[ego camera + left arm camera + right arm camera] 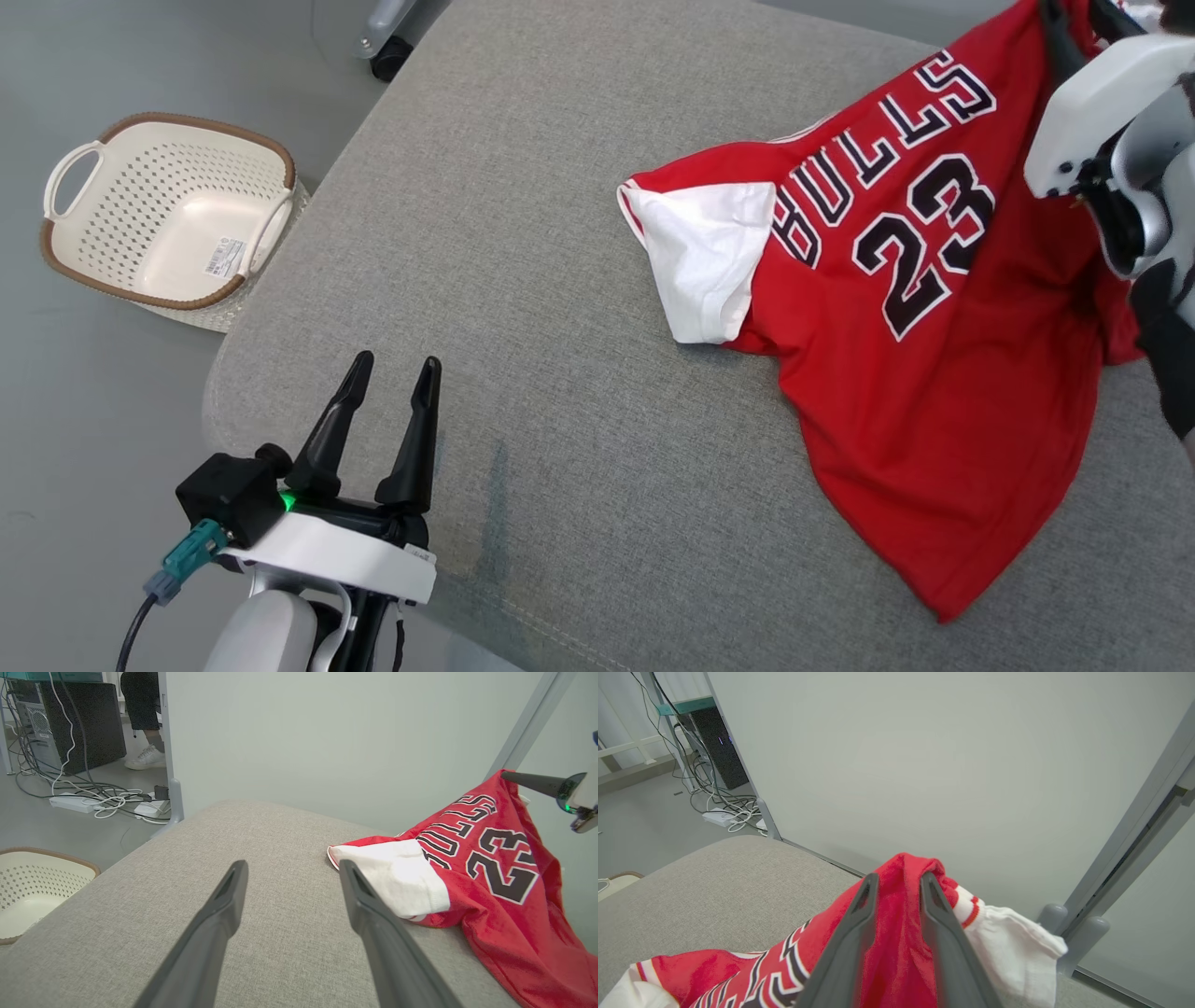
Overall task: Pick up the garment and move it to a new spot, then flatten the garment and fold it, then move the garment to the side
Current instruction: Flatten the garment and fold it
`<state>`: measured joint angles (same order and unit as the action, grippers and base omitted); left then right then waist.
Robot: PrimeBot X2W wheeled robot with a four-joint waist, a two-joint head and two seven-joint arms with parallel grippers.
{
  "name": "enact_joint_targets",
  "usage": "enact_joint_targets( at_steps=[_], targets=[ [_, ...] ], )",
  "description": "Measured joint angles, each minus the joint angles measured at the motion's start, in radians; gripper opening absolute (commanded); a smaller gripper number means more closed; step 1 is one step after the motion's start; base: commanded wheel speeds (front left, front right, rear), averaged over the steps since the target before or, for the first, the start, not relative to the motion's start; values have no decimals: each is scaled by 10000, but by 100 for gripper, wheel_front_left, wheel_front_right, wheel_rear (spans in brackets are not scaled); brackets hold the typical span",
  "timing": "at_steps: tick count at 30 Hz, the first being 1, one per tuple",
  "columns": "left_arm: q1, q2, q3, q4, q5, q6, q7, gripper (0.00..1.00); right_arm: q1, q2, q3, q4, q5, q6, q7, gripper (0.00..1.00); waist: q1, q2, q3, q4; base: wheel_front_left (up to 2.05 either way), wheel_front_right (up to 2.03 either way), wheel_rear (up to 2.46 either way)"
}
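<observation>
Here my right tool (899, 879) pinches the jersey (934, 392) by its raised edge. My left tool (396, 364) gapes wide above the cushion (560, 448).

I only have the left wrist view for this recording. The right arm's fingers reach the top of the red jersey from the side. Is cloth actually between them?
Observer: Yes. In the right wrist view, red cloth of the jersey is bunched between the fingers of the right gripper, raised to a peak there.
Reviewer: Is there a second sleeve beyond them?
Observer: Yes. A white sleeve with red stripes extends to the right of the fingers in that view.
Reviewer: My frame cuts off the jersey's bottom. Is it off the cushion?
Observer: No. In the head view the hem lies on the grey cushion, inside its edge.
</observation>
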<state>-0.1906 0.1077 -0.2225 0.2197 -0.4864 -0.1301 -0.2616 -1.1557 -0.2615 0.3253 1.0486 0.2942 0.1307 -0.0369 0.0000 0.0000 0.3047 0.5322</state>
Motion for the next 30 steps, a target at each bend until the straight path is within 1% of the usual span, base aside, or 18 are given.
enact_joint_targets(
  at_steps=[3,6,9,12,15,19,21,23,26,28,30],
  targets=[
    [1,54,65,94,-6,0,0,100,-24,393,-25,803,-33,0,-238,100,0,0,49,83,0,0,0],
    [31,104,77,104,23,0,0,100,-14,777,111,1175,-8,2,-495,100,0,0,-56,-113,0,0,0],
    [125,148,144,52,98,0,0,100,259,1091,301,1202,257,2,-972,100,0,0,-300,-494,0,0,0],
    [379,244,305,29,213,-2,0,100,882,1448,731,825,679,2,-1390,100,0,0,-595,-989,0,0,0],
    [572,364,537,-17,314,-2,0,100,1690,1563,1221,115,1206,2,-1722,100,0,0,-922,-1527,0,0,0],
    [876,439,899,-44,518,-2,0,100,2950,1266,1756,-991,1927,2,-1952,100,0,0,-1401,-2252,0,0,0],
    [995,451,1058,-84,587,-4,0,100,3592,1047,1814,-1668,2255,2,-2088,100,0,0,-1651,-2586,0,0,0],
    [1104,449,1164,-88,662,-4,0,100,4245,754,1695,-2412,2589,0,-2163,100,0,0,-1916,-2859,0,0,0],
    [1303,453,1373,-130,727,-4,0,100,5408,403,1258,-3678,2872,0,-2224,100,0,0,-2307,-3192,0,0,0],
    [1487,464,1488,-144,773,-4,0,100,6334,267,874,-4575,2865,0,-2236,100,0,0,-2556,-3372,0,0,0],
    [1676,472,1586,-167,859,-4,0,100,7286,274,656,-5392,2761,0,-2247,100,0,0,-2777,-3530,0,0,0]
  ],
)
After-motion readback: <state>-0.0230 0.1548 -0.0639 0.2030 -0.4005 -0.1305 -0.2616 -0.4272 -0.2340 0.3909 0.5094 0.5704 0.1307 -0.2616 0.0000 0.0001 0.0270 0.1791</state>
